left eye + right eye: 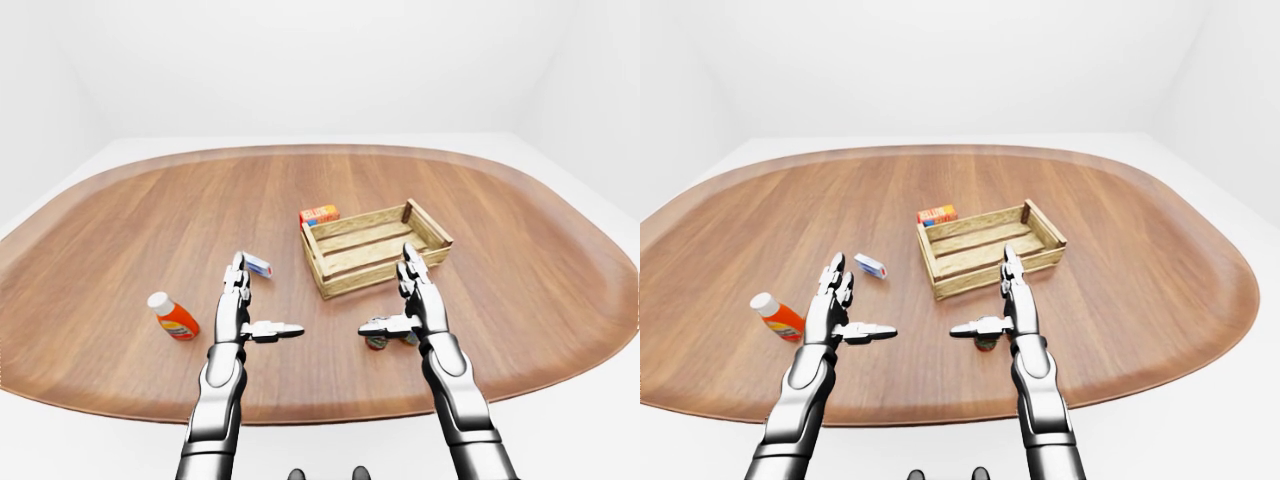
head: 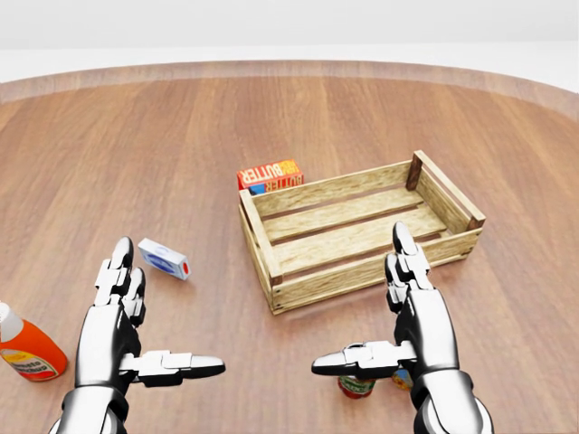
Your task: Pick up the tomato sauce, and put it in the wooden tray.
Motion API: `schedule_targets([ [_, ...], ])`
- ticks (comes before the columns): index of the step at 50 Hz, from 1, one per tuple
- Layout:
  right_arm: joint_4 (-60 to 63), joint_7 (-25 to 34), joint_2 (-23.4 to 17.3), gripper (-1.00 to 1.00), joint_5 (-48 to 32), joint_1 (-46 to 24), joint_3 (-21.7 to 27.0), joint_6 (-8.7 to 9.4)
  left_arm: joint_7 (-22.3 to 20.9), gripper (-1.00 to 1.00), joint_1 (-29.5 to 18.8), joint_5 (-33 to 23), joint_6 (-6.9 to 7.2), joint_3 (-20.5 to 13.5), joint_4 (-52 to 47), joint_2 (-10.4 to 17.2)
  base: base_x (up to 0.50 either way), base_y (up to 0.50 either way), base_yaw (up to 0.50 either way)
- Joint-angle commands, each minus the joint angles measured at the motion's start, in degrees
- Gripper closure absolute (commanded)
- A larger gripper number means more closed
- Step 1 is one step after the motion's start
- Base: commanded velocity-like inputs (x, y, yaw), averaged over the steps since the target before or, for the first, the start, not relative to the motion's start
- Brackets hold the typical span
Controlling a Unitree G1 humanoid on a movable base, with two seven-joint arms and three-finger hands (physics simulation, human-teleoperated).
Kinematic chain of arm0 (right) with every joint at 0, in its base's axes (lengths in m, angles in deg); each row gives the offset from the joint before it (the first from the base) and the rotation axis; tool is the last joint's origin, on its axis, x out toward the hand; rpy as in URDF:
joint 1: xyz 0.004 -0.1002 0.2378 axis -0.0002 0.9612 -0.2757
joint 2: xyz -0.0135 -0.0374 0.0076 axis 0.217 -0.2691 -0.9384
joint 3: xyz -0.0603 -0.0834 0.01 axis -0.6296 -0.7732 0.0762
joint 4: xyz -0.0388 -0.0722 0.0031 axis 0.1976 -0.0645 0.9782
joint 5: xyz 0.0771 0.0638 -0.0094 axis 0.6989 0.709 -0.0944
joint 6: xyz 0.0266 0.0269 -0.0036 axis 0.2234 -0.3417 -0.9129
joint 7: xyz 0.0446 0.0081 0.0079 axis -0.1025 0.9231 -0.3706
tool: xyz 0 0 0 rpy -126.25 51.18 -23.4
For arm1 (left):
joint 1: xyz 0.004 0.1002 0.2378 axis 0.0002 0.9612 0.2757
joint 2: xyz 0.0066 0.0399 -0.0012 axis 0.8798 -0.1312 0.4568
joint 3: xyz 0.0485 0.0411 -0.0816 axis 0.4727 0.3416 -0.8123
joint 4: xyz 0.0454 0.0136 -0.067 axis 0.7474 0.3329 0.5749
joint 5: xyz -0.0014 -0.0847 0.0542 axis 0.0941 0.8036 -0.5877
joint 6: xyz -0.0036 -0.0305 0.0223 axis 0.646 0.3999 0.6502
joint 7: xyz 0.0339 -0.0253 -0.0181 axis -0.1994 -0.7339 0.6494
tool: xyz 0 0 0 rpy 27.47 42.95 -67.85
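Note:
A small can with a red and green label, the tomato sauce (image 2: pixel 355 387), stands on the wooden table at the bottom of the head view. It sits just under the thumb of my right hand (image 2: pixel 362 303), which hovers open over it, fingers straight and pointing at the wooden tray (image 2: pixel 326 276). The tray is an empty slatted crate just above that hand. My left hand (image 2: pixel 167 312) is open too, palm inward, at the lower left and holding nothing.
An orange bottle with a white cap (image 2: pixel 27 351) lies at the far left. A small white and blue box (image 2: pixel 165 259) lies above my left hand. A butter box (image 2: pixel 269 174) stands by the tray's upper left corner. The table's edge (image 1: pixel 330 415) runs close below my hands.

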Motion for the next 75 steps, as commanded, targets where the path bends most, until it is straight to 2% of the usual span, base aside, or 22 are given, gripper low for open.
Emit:
schedule_targets([
  [1,-1.3,0.4,0.0,-1.0,0.0,-0.2,-0.1,-0.45,0.4,-1.0,-0.5,-0.3,-0.59,-0.3,1.1,0.2,0.5,0.0,0.0],
  [12,-1.6,0.5,0.0,-1.0,-0.4,-0.1,-0.3,-0.44,0.4,-1.0,-0.8,-0.6,-1.01,-0.2,2.1,0.2,0.5,0.0,0.0],
  [44,-1.8,1.1,0.2,-1.0,-1.0,0.0,-0.8,0.37,0.5,-1.0,-0.8,-0.9,-0.54,0.0,1.9,0.1,0.5,0.0,0.0],
  [46,-1.3,1.6,0.5,-1.0,-0.4,0.8,-1.0,-1.39,0.6,-1.0,-0.8,-0.9,-0.44,0.0,1.8,0.1,0.5,0.0,0.0],
  [47,-1.3,1.6,0.5,-1.0,-0.4,0.8,-1.0,-1.44,0.6,-1.0,-0.8,-1.0,-0.44,0.0,1.8,0.1,0.5,0.0,0.0],
  [48,-0.8,1.8,0.2,-1.0,-2.1,1.6,-2.0,-2.58,0.6,-1.0,-0.8,-1.0,-0.39,0.1,1.7,0.1,0.0,0.0,0.0],
  [50,1.1,1.8,0.1,-1.0,-2.7,2.0,-2.0,-1.83,0.6,-1.0,-0.8,-1.0,-0.39,0.1,1.7,0.1,0.0,0.0,0.0],
  [52,4.6,1.2,-0.9,-1.0,-7.7,3.4,-2.8,-4.27,0.6,-1.0,-0.7,-1.0,-0.43,0.1,1.6,0.1,0.0,0.0,0.0],
  [54,8.2,0.9,-1.4,-1.0,-11.7,4.3,-2.9,-3.7,0.6,-1.0,-0.8,-1.0,-0.46,0.0,1.7,0.1,0.0,0.0,0.0],
  [56,10.7,1.7,-1.8,-1.0,-15.4,5.0,-3.3,-2.37,0.6,-1.0,-0.8,-1.0,-0.46,0.1,1.7,0.1,0.0,0.0,0.0],
  [58,12.2,1.8,-1.8,-1.0,-18.4,5.3,-3.3,-2.23,0.6,-1.0,-0.8,-1.1,-0.51,0.1,1.8,0.1,0.0,0.0,0.0],
  [63,15.0,2.1,-2.4,-1.0,-26.6,6.2,-3.4,-3.02,0.6,-1.0,-0.8,-1.1,-0.56,0.0,1.9,0.1,0.0,0.0,0.0],
  [65,15.7,2.7,-2.1,-1.0,-27.1,6.3,-3.1,-2.41,0.6,-1.0,-0.8,-1.2,-0.64,0.0,2.0,0.1,0.0,0.0,0.0],
  [69,16.8,3.3,-2.1,-1.0,-28.9,6.6,-2.7,-2.55,0.6,-1.0,-0.9,-1.2,-0.74,0.0,2.1,0.1,0.0,0.0,0.0],
  [75,17.7,3.8,-2.4,-1.0,-31.9,7.0,-2.4,-3.53,0.6,-1.0,-1.0,-1.2,-0.97,0.0,2.4,0.2,0.0,0.0,0.0],
])
